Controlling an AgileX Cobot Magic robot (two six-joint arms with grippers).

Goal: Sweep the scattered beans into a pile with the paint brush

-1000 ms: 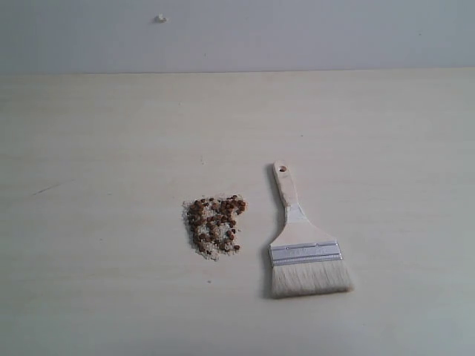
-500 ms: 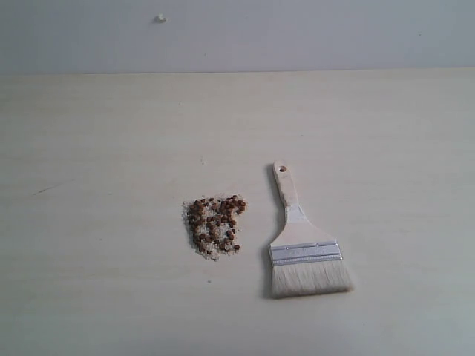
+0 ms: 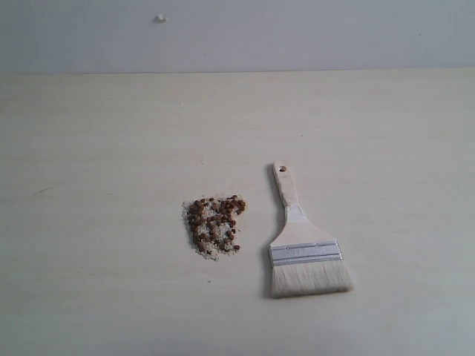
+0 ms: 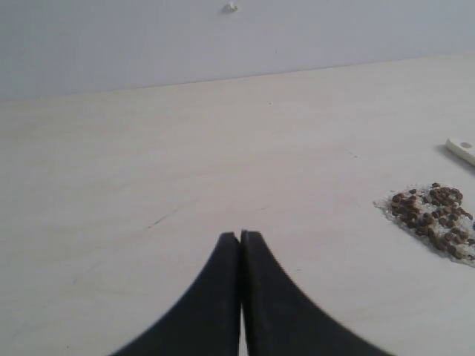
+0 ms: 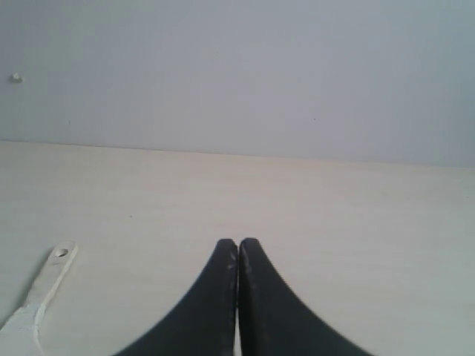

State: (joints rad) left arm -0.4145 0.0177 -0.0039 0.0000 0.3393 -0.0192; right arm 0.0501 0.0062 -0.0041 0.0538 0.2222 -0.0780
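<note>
The reddish-brown beans (image 3: 214,223) lie in a loose patch on the pale table, mixed with off-white crumbs; the left wrist view shows them too (image 4: 432,213). Just right of them lies the paint brush (image 3: 300,241), flat on the table, cream bristles toward the front edge and wooden handle pointing away. Its handle end with the hole shows in both wrist views (image 5: 53,267) (image 4: 462,148). Neither gripper appears in the exterior view. My left gripper (image 4: 240,235) is shut and empty, well clear of the beans. Also shut and empty is my right gripper (image 5: 237,242), off to the side of the handle.
A pale wooden table (image 3: 111,148) runs back to a grey wall (image 3: 297,33), which has a small white mark (image 3: 160,18). A thin dark scratch (image 3: 46,189) marks the table at the left.
</note>
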